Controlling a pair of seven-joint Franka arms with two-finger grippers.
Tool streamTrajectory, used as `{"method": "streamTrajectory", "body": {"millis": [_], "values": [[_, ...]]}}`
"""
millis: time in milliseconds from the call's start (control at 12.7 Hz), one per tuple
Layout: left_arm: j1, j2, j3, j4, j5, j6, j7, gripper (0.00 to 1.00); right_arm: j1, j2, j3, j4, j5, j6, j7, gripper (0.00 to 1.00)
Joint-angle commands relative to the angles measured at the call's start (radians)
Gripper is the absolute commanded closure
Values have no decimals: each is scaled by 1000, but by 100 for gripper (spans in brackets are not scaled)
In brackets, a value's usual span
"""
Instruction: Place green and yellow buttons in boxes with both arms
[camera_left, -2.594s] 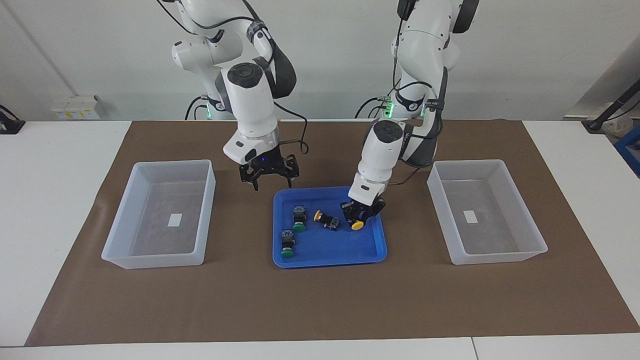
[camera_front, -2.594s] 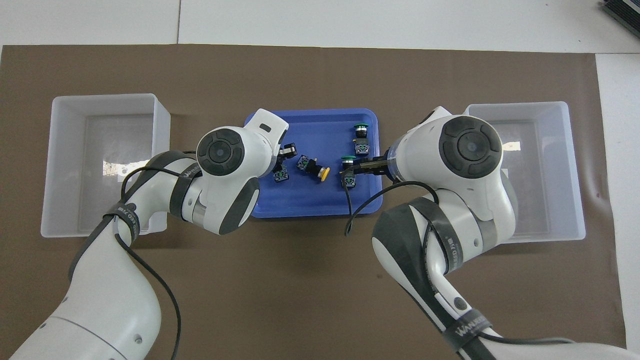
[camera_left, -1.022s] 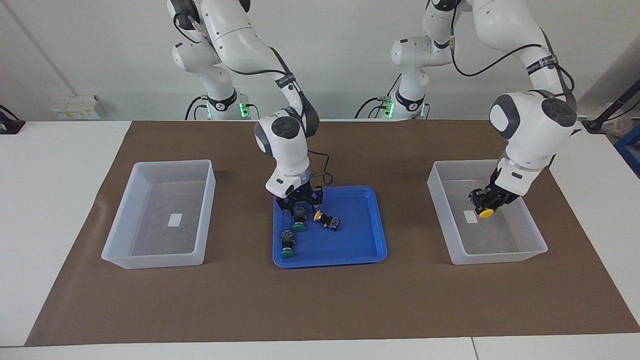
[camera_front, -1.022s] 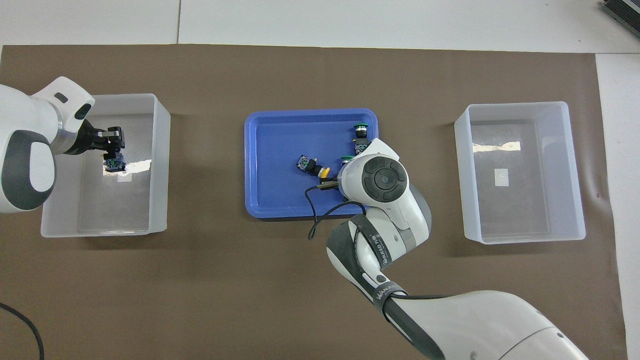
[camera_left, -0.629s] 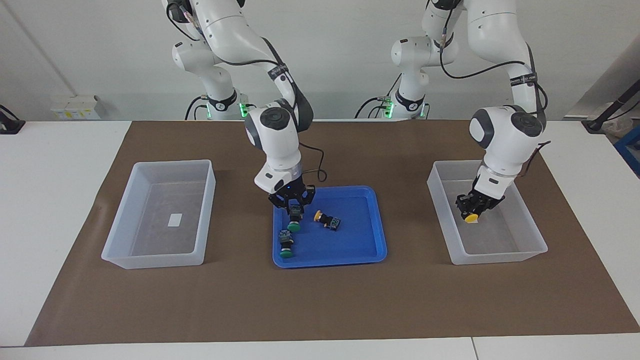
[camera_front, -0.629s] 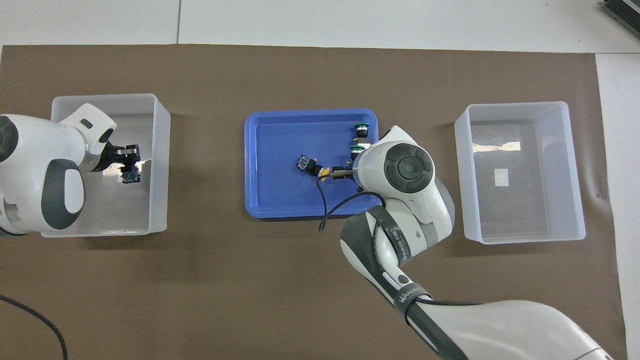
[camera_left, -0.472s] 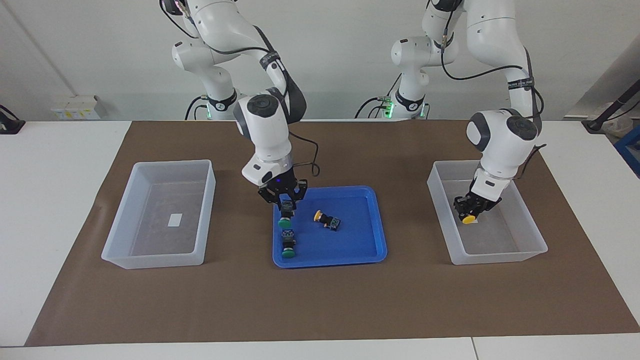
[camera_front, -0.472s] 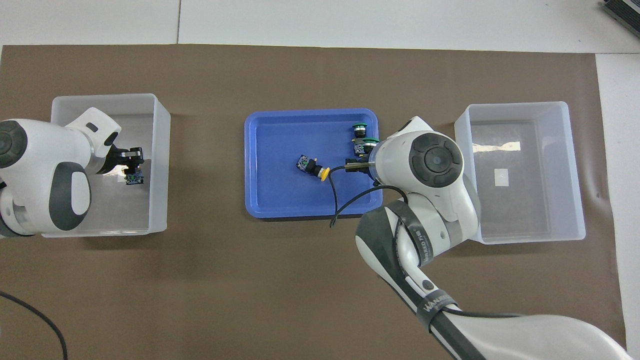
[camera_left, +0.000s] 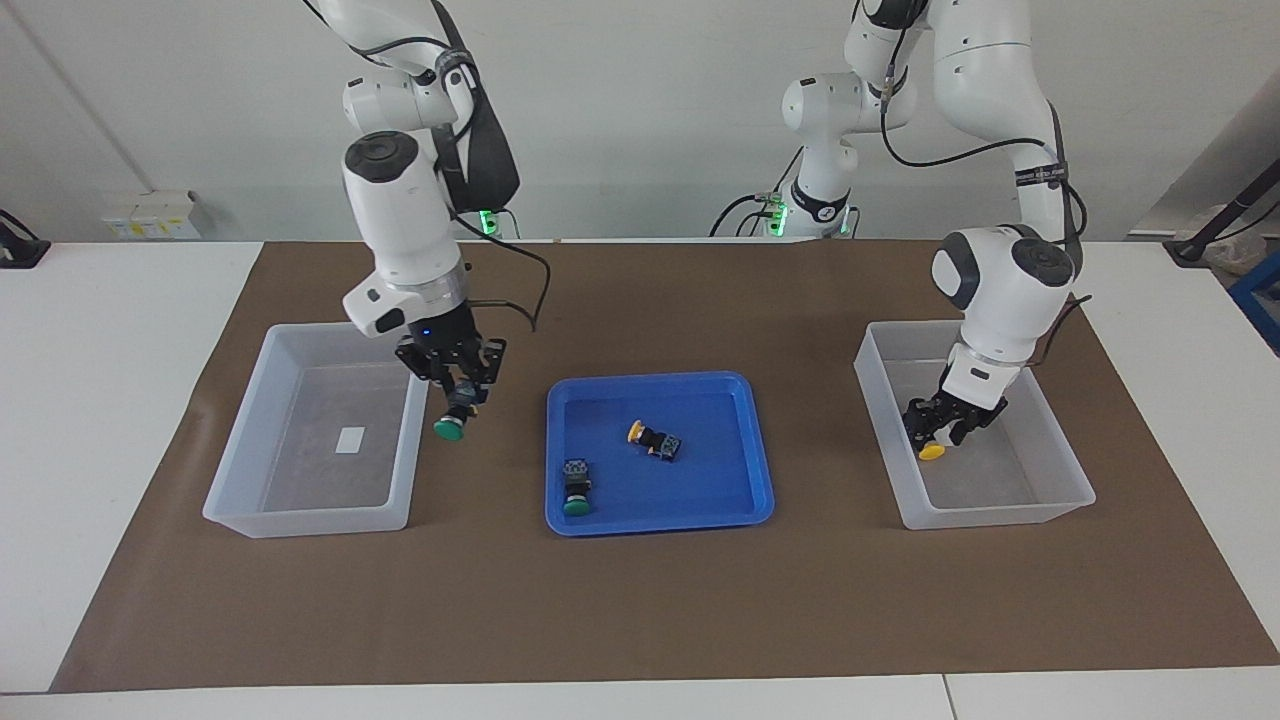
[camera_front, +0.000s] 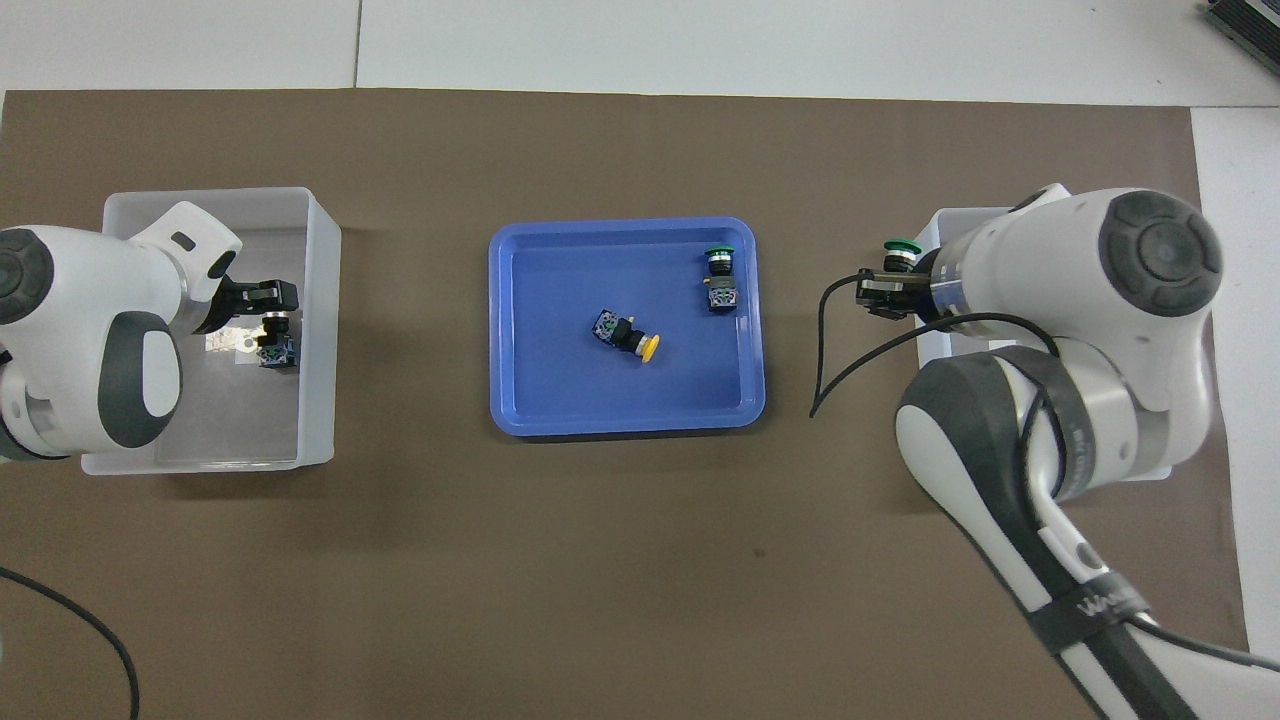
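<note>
My right gripper (camera_left: 458, 393) is shut on a green button (camera_left: 450, 425), held level, in the air over the tray-side rim of the translucent box (camera_left: 300, 520) at the right arm's end; they also show in the overhead view, gripper (camera_front: 880, 292) and button (camera_front: 900, 249). My left gripper (camera_left: 942, 424) is opening around a yellow button (camera_left: 931, 451), low inside the other box (camera_left: 1000, 515). I cannot tell if it touches the floor. A second yellow button (camera_left: 654, 441) and a second green button (camera_left: 575, 487) lie in the blue tray (camera_left: 720, 500).
A brown mat (camera_left: 640, 600) covers the white table. The blue tray (camera_front: 520, 400) sits midway between the two boxes (camera_front: 320, 250) (camera_front: 955, 216). A loose black cable (camera_front: 850, 370) hangs from my right wrist over the mat beside the tray.
My right gripper has lifted one green button out of the tray and carried it to the box at its own end. My left gripper has carried the yellow button into its box.
</note>
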Motion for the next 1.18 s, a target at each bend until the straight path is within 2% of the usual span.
{"method": "streamTrajectory", "body": {"millis": [0,157,236,472,629,865,943,1022,1100], "values": [[-1,49,2,231,49,-217,13,2,-132,-12,13,-32,2,0,-174,100],[-18,86,2,392,49,-375,-3,3,-218,-17,13,-95,13,11,-301,100],[-44,84,4,416,49,-415,-23,3,-252,-17,13,-127,15,17,-343,100],[-121,73,2,419,49,-438,-199,4,-291,-14,11,-233,15,129,-389,100],[-213,73,2,409,52,-417,-468,4,-292,1,13,-282,15,196,-391,100],[-336,66,1,366,80,-317,-837,4,-282,38,14,-308,15,243,-420,100],[-368,60,1,340,80,-287,-912,4,-271,37,14,-313,13,241,-422,84],[-394,52,1,315,80,-245,-994,4,-265,38,14,-310,13,237,-422,43],[-405,52,1,298,80,-201,-1064,4,-265,40,14,-299,13,240,-420,8]]}}
